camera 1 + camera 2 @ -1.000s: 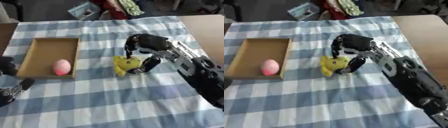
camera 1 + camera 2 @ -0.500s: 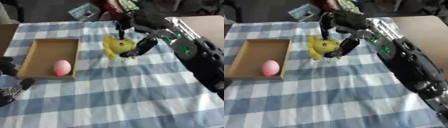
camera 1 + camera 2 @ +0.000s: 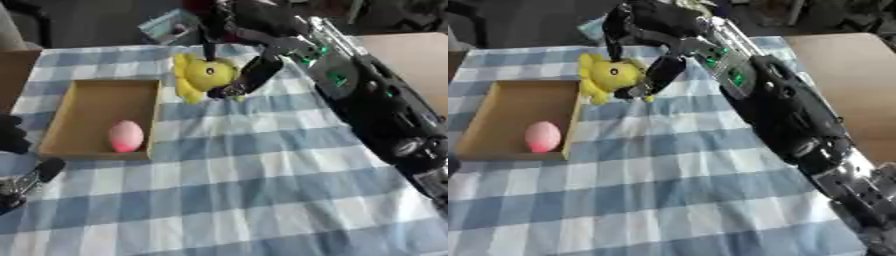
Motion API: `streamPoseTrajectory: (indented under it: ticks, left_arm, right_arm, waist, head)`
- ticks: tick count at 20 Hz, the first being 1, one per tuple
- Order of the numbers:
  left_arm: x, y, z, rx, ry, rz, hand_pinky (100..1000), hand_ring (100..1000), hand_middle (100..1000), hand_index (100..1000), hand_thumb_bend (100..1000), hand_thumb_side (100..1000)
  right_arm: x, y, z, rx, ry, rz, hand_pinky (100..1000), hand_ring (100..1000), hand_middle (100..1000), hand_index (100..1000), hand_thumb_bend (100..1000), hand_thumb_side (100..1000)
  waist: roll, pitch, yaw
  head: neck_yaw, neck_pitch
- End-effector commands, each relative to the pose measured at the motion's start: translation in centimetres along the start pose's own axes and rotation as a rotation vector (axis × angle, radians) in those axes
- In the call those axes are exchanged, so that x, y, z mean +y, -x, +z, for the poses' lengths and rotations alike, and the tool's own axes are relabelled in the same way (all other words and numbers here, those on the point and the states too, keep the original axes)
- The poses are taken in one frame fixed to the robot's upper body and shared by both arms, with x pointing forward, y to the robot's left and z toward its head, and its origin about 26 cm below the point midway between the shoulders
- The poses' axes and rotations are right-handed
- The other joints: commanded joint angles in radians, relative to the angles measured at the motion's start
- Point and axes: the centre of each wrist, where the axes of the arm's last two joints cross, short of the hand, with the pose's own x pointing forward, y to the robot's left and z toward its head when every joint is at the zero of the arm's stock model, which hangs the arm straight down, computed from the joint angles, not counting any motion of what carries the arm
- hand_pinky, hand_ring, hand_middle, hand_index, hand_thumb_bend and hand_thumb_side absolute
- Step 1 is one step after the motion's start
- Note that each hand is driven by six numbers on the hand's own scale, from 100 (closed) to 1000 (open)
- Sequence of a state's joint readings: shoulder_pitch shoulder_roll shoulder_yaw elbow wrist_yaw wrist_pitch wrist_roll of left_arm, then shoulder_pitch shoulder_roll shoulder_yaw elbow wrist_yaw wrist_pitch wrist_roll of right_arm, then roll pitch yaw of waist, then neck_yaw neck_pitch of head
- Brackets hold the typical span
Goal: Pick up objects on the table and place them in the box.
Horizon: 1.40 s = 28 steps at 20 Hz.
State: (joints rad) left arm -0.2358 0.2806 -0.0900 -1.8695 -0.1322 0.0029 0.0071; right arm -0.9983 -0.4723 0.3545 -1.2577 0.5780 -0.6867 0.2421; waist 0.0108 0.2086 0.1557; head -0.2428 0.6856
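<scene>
While the right hand (image 3: 241, 47) carries the yellow plush toy (image 3: 199, 76) above the checked worktop (image 3: 262, 170), the task stands part done. Its fingers (image 3: 249, 79) are curled round the toy, one dark finger running down the toy's right flank and another down behind its head, so the toy hangs between them, clear of the cloth as far as can be judged. The toy sits just beside the right wall of the cardboard box (image 3: 63, 117), level with the box's far end, not yet over the opening. One pink ball (image 3: 125, 135) already lies inside the box, well to the left of and nearer than the fingers. Remaining, in my judgement: move the toy leftward across the wall and let it go inside. No other loose objects show on the cloth. The left hand (image 3: 24, 181) rests idle at the lower left corner; its fingers cannot be made out.
</scene>
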Motion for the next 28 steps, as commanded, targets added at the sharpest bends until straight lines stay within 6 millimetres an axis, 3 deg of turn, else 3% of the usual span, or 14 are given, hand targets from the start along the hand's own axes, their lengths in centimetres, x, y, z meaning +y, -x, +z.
streamPoseTrajectory:
  ticks: [1,16,28]
  left_arm:
    - [0.2,-0.8,-0.3,-0.034,0.007,-0.004,546,531,509,680,797,303]
    - [-0.4,-1.6,-1.0,-0.071,0.038,0.019,545,532,509,679,798,305]
    - [-1.1,-2.8,-2.0,-0.125,0.066,0.05,544,531,509,678,799,307]
  right_arm:
    - [-0.5,0.7,-1.2,0.009,0.013,0.004,725,629,424,485,450,251]
    - [4.4,2.4,-4.3,0.134,0.002,-0.084,725,632,452,509,408,266]
    - [6.8,3.0,-4.2,0.245,0.007,-0.116,720,638,496,556,398,287]
  waist:
    - [0.003,-0.021,0.007]
    - [0.007,-0.013,0.078]
    - [0.005,0.003,0.158]
  head:
    - [-0.011,0.004]
    - [-0.06,-0.001]
    - [-0.095,-0.013]
